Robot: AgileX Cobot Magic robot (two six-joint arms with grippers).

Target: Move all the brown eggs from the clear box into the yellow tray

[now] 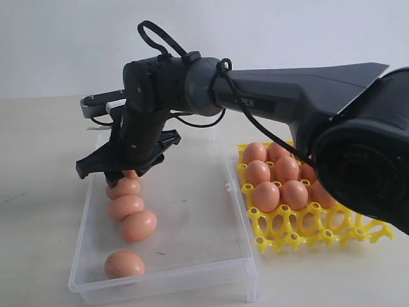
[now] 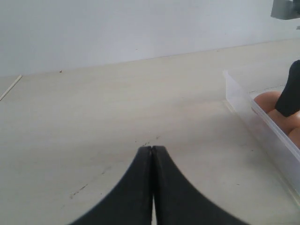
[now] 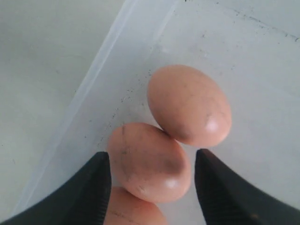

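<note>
The right arm [image 1: 287,96] bears a dark label [image 1: 246,102] reading "PER" — a black cable [image 1: 262,131] crosses it and its first letters cannot be seen. Fainter lettering on the big joint nearest the camera is too blurred to read.

The box [image 1: 238,211] sits on a pale tabletop [image 1: 38,192]. Brown eggs [image 1: 125,207] lie on their sides in a row along the box wall farthest from the tray [image 1: 307,227]. The right tool [image 3: 152,154] hangs over the row's far end, jaws wide, straddling one egg whose long axis runs roughly from finger to finger. From outside, that egg is mostly visible.

More eggs stand upright in the tray, just beside the box; the arm hides the tray's side away from the box.

The left tool [image 2: 152,149] is closed — fingers pressed together, empty, over bare tabletop outside the box.
</note>
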